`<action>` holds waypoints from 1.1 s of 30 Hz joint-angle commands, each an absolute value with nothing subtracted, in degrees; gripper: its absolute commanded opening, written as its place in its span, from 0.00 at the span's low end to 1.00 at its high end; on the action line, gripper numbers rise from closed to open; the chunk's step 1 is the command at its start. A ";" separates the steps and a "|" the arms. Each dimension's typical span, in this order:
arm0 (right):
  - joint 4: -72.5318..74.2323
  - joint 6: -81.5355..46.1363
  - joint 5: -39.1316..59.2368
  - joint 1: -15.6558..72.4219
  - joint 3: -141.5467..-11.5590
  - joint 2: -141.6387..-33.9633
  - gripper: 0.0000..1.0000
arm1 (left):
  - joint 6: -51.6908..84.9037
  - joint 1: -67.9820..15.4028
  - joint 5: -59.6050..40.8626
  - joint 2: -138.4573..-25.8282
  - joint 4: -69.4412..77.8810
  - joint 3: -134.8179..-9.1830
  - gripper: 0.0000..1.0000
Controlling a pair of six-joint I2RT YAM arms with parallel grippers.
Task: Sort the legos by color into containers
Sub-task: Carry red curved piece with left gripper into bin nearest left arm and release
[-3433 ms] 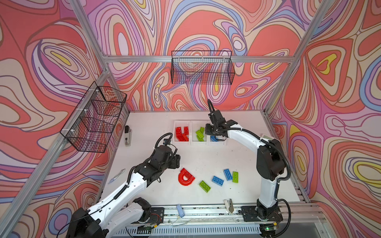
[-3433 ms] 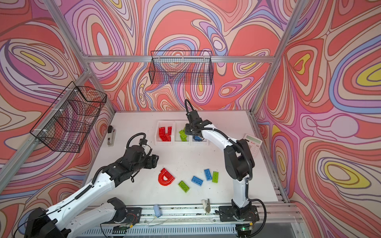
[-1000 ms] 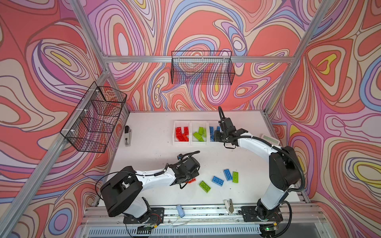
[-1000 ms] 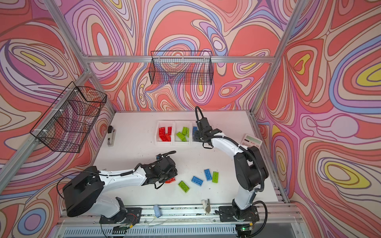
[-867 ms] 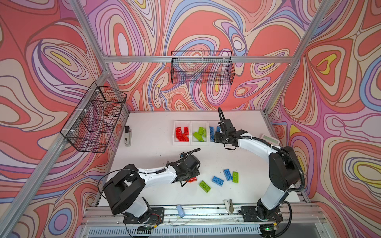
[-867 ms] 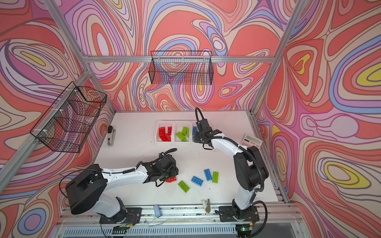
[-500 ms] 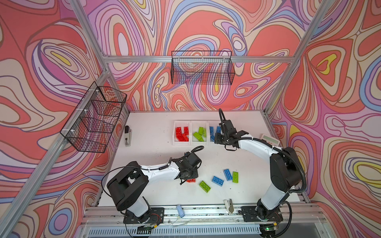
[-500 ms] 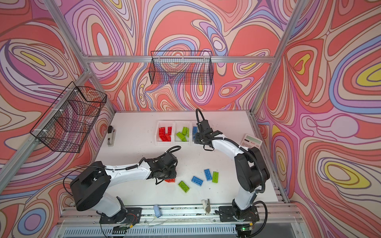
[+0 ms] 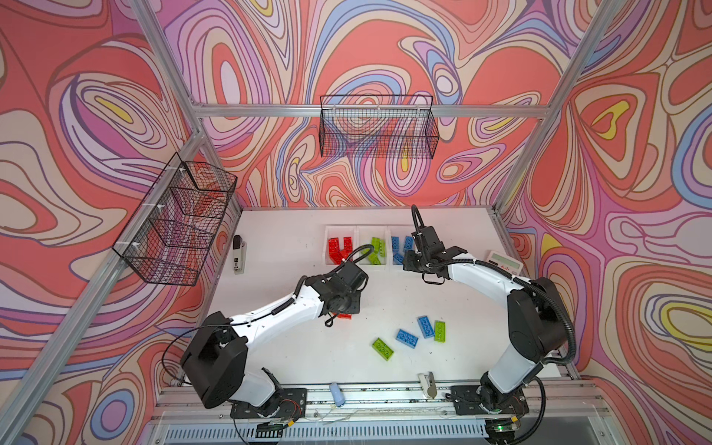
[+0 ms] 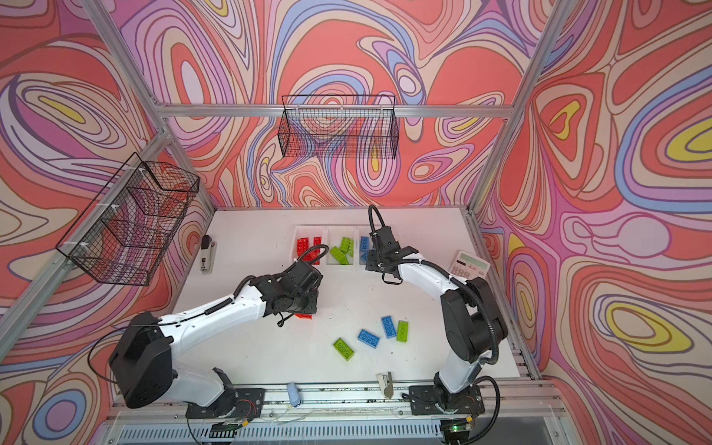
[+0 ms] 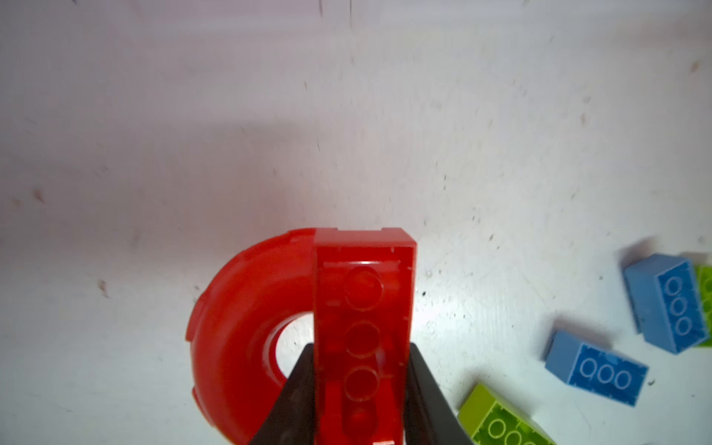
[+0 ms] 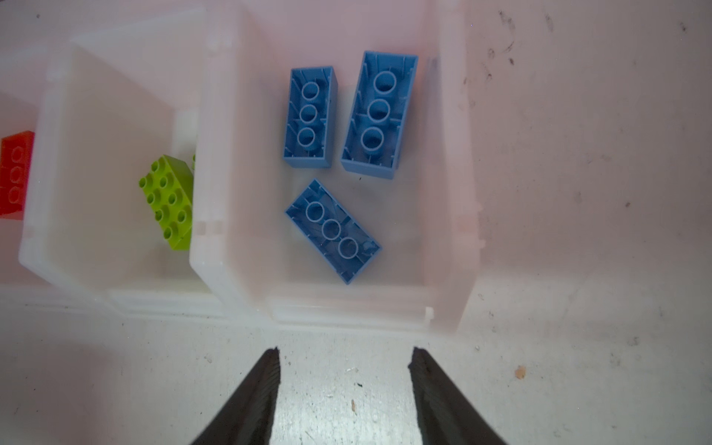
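Note:
My left gripper (image 11: 360, 346) is shut on a red brick (image 11: 362, 300), whose underside faces the wrist camera. A red arch (image 11: 239, 316) lies against that brick's side. In both top views the left gripper (image 9: 345, 308) hides nearly all of this red piece (image 10: 303, 316). My right gripper (image 12: 345, 352) hangs open and empty above the table, just in front of the containers (image 9: 389, 265). The blue container (image 12: 447, 192) holds three blue bricks (image 12: 333, 231). Green bricks (image 9: 375, 250) fill the middle one, red bricks (image 9: 339, 248) the left one. Two blue legos (image 9: 406, 339) and two green legos (image 9: 382, 348) lie loose on the table.
A stapler (image 9: 239, 254) lies at the table's left side and a calculator (image 9: 502, 262) at its right. Black wire baskets hang on the back wall (image 9: 377, 131) and the left wall (image 9: 177, 223). Small items (image 9: 337, 393) sit on the front rail.
My left gripper has closed on the red brick and the left arm is carrying it toward the containers. The right gripper has moved a short way and opened wider.

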State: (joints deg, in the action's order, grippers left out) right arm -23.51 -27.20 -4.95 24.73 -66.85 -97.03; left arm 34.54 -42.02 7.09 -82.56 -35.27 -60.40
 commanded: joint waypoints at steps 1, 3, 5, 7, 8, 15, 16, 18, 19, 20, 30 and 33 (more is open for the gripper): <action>-23.20 -28.37 -5.92 24.43 -64.97 -93.53 0.58 | 23.72 -37.63 11.16 -81.74 -38.54 -65.76 0.23; -23.42 -28.78 -5.97 24.39 -63.96 -92.42 0.58 | 19.84 -34.78 11.12 -83.69 -36.85 -69.18 0.23; -23.79 -29.24 -6.14 24.43 -62.63 -91.06 0.58 | 16.64 -32.45 9.52 -87.20 -34.06 -73.10 0.23; -23.64 -30.02 -6.11 24.43 -61.20 -89.57 0.58 | 13.81 -31.21 8.84 -91.55 -31.23 -77.29 0.23; -23.73 -30.31 -5.90 24.37 -60.48 -88.73 0.58 | 12.97 -30.50 8.39 -94.39 -30.61 -80.32 0.23; -24.96 -31.97 -6.18 24.43 -57.11 -84.37 0.58 | 11.43 -27.19 4.29 -112.98 -29.53 -99.79 0.23; -25.25 -32.12 -6.54 24.43 -56.80 -83.78 0.58 | 11.47 -27.01 4.47 -115.25 -30.51 -102.71 0.24; -26.12 -32.12 -7.04 24.38 -56.40 -82.83 0.58 | 11.92 -26.27 5.41 -118.21 -31.37 -106.02 0.24; -26.29 -32.17 -7.32 24.42 -56.11 -82.34 0.58 | 12.24 -25.93 5.74 -119.08 -31.06 -106.77 0.24; -26.44 -32.24 -7.69 24.39 -55.86 -81.91 0.58 | 12.53 -25.69 6.16 -119.66 -30.86 -107.19 0.25; -27.96 -32.43 -7.39 24.39 -56.20 -81.51 0.58 | 14.59 -24.60 6.31 -121.48 -30.76 -107.52 0.48; -28.86 -32.25 -7.42 24.41 -56.29 -81.38 0.58 | 14.68 -24.53 6.24 -120.60 -30.31 -106.47 0.61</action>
State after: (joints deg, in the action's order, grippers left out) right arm -27.14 -31.64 -6.63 24.71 -56.25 -82.39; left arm 14.20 -24.64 6.04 -121.32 -30.28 -107.15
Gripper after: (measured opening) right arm 0.582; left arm 0.568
